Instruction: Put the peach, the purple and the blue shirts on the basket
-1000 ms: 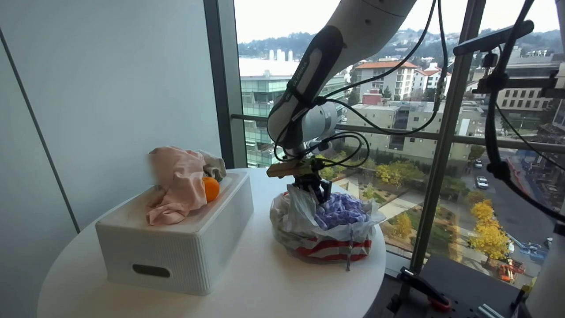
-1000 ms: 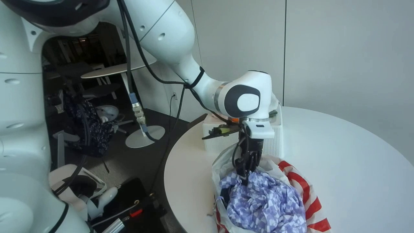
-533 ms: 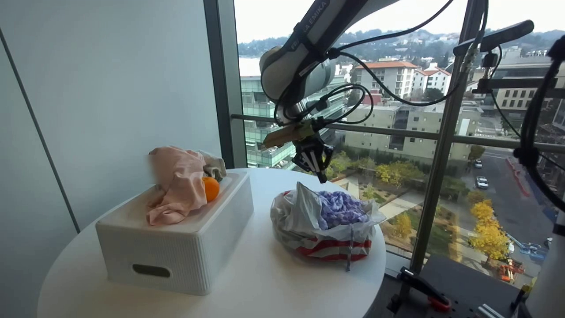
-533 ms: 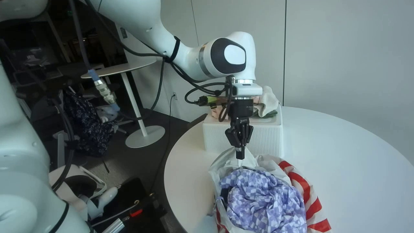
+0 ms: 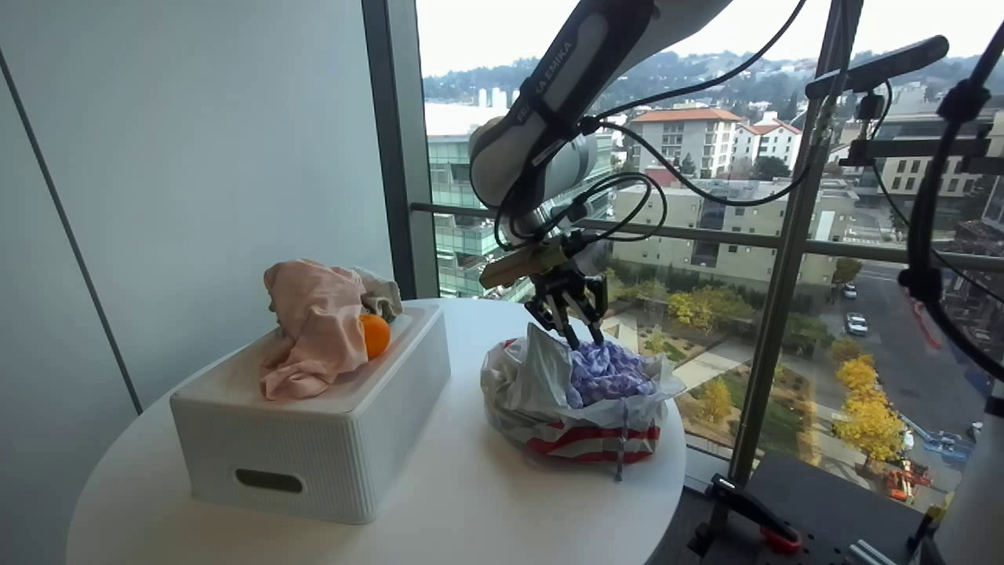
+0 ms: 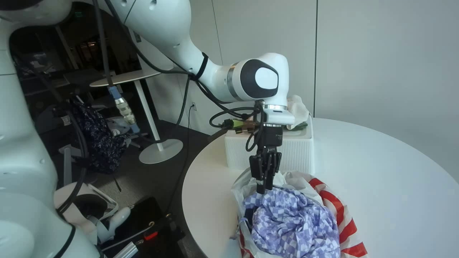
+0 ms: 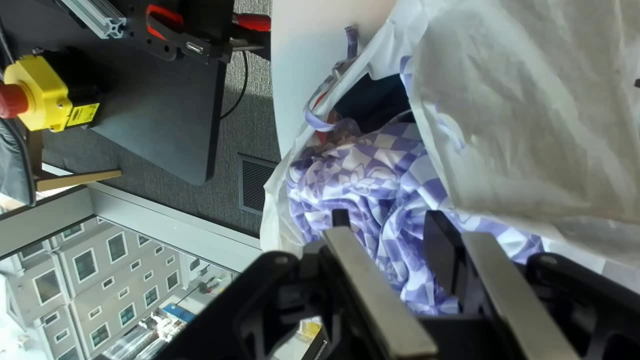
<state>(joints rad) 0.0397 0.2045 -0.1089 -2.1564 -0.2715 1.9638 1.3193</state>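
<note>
A peach cloth point(image 5: 318, 322) lies heaped on top of the white ribbed basket point(image 5: 267, 439), which stands on the round table. A purple-and-white checkered cloth point(image 5: 608, 373) lies crumpled in a white plastic bag with red stripes point(image 5: 510, 384); it also shows in an exterior view point(image 6: 294, 222) and in the wrist view point(image 7: 365, 175). A dark blue-black fabric point(image 7: 375, 100) shows in the bag beside the purple cloth; whether it is the blue shirt I cannot tell. My gripper point(image 5: 587, 345) is open and empty, its fingertips just over the purple cloth point(image 7: 390, 220); contact is unclear.
An orange point(image 5: 375, 336) and a grey-green cloth point(image 5: 383, 294) sit on the basket beside the peach cloth. A raised bag flap point(image 7: 525, 110) stands close to one finger. The window point(image 5: 706, 259) is behind the table point(image 5: 502, 502). Cables hang along the arm.
My gripper rose from the bag between one second and half a second ago, fingers together and empty. Since then it has come down over the purple cloth and its fingers have opened.
</note>
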